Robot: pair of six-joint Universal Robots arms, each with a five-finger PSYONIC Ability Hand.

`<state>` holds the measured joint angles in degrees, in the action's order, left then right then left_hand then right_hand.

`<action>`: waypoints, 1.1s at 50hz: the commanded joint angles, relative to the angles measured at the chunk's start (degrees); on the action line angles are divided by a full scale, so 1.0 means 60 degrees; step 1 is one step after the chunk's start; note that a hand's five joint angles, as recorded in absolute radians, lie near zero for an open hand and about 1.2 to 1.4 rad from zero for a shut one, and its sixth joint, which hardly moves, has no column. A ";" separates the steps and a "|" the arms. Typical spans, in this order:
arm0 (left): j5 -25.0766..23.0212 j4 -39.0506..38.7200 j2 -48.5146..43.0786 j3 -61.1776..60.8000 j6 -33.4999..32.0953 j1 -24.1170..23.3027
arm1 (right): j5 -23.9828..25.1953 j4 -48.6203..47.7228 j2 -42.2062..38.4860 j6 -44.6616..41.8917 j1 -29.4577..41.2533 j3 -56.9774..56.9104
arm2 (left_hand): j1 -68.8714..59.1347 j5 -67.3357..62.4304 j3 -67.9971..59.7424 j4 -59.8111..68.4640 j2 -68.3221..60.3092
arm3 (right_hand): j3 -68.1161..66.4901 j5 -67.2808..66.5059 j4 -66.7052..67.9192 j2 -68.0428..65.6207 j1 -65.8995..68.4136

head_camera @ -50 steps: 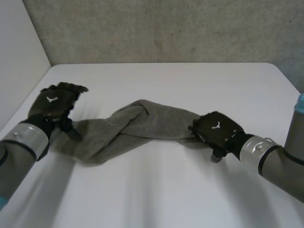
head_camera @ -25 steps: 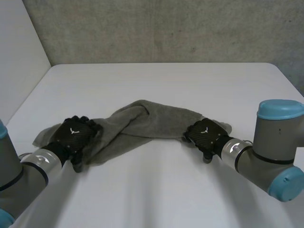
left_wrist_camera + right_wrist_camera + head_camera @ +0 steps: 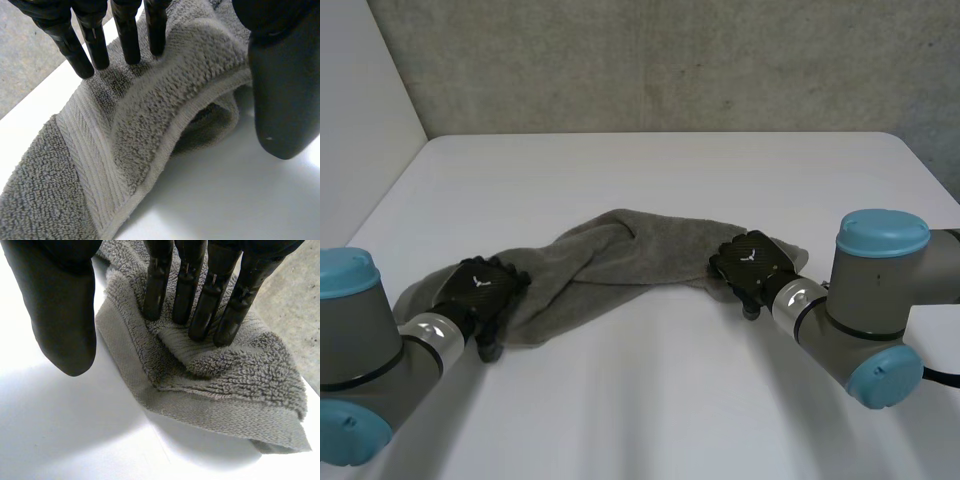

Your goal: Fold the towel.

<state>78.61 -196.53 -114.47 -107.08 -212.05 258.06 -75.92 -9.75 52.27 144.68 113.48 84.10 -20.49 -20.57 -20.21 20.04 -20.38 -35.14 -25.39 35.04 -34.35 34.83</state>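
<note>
A grey towel (image 3: 620,255) lies twisted and bunched across the middle of the white table (image 3: 650,170). My left hand (image 3: 480,285) rests on the towel's left end. In the left wrist view its straight fingers (image 3: 127,35) touch a raised fold of the towel (image 3: 150,110) and the thumb (image 3: 280,90) hangs apart over the bare table beside the hem. My right hand (image 3: 752,262) sits on the towel's right end. There its straight fingers (image 3: 200,295) press into the towel (image 3: 240,380) near a corner, with the thumb (image 3: 65,315) off the cloth.
A rough grey wall runs behind the table's far edge. A white panel stands at the table's left side. Both forearms lie low over the near part of the table.
My left hand came down on the towel's left end. The right hand lowered a little at the right end, and both arms turned inward.
</note>
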 commanded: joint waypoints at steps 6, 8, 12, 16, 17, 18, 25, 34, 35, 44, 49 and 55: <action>-0.0006 0.0016 -0.0155 0.0108 0.0083 -0.0017 | -0.0252 -0.0147 -0.0390 0.0144 0.0100 -0.0276 | -0.2100 -0.0421 -0.2147 0.2175 -0.2119 | -0.1398 -0.1357 0.1415 -0.1530 0.1450; -0.0006 0.0016 -0.0125 0.0108 0.0098 -0.0017 | -0.0310 -0.0206 -0.0405 0.0158 0.0100 -0.0305 | -0.3109 -0.1430 -0.3156 0.3184 -0.3128 | -0.1819 -0.1778 0.1835 -0.1951 0.1871; 0.0008 0.0016 -0.0008 0.0108 0.0127 -0.0090 | -0.0559 -0.0323 -0.0435 0.0173 0.0114 -0.0379 | -0.5596 -0.3917 -0.5643 0.5671 -0.5615 | -0.4393 -0.4352 0.4409 -0.4525 0.4445; 0.0008 0.0016 0.0065 0.0108 0.0215 -0.0207 | -0.0662 -0.0411 -0.0435 0.0246 0.0100 -0.0393 | -0.6922 -0.5243 -0.6969 0.6997 -0.6941 | -0.6382 -0.6341 0.6399 -0.6514 0.6434; 0.0023 0.0016 0.0094 0.0108 0.0345 -0.0236 | -0.0691 -0.0455 -0.0435 0.0363 0.0100 -0.0408 | -0.7255 -0.5576 -0.7302 0.7330 -0.7274 | -0.7447 -0.7407 0.7464 -0.7579 0.7499; 0.0052 0.0016 0.0153 0.0108 0.0506 -0.0237 | -0.0692 -0.0455 -0.0435 0.0364 0.0100 -0.0408 | -0.7814 -0.6134 -0.7860 0.7889 -0.7832 | -0.7458 -0.7417 0.7475 -0.7590 0.7510; 0.0213 0.0074 0.0680 0.0108 0.1299 -0.0295 | -0.0750 -0.0441 -0.0420 0.1212 -0.0032 -0.0569 | -0.9894 -0.8214 -0.9941 0.9969 -0.9912 | -0.7476 -0.7435 0.7493 -0.7608 0.7528; 0.0199 0.0366 0.2054 0.0093 0.2483 -0.0397 | -0.0750 -0.0001 -0.0230 0.1506 0.0012 -0.0598 | -0.9918 -0.8239 -0.9965 0.9993 -0.9937 | -0.5271 -0.5230 0.5288 -0.5403 0.5323; 0.0199 0.0367 0.2057 0.0093 0.2485 -0.0398 | -0.0707 0.0390 -0.0070 0.1564 0.0026 -0.0613 | -0.9918 -0.8239 -0.9965 0.9993 -0.9937 | -0.4022 -0.3981 0.4039 -0.4154 0.4074; -0.0021 0.0806 0.3331 0.0049 0.4548 -0.0500 | -0.0619 0.1639 0.0356 0.2721 0.0129 -0.0642 | -0.9918 -0.8239 -0.9965 0.9993 -0.9937 | -0.1318 -0.1277 0.1335 -0.1450 0.1370; -0.0212 0.0807 0.3346 -0.0098 0.4858 -0.0486 | -0.0618 0.1581 0.0284 0.2795 0.0260 -0.0700 | -0.9918 -0.8239 -0.9965 0.9993 -0.9937 | -0.1179 -0.1138 0.1195 -0.1311 0.1231; -0.0241 0.0807 0.3186 -0.0185 0.4858 -0.0413 | -0.0692 0.1566 -0.0404 0.2795 0.0466 -0.1271 | -0.9918 -0.8239 -0.9965 0.9993 -0.9937 | -0.0534 -0.0494 0.0551 -0.0666 0.0586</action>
<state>77.43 -191.58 -94.31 -107.73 -182.70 255.19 -79.69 0.11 53.47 161.53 115.09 79.50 -78.18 -83.90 -88.28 86.60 -82.34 -42.02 -30.68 41.76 -42.27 41.97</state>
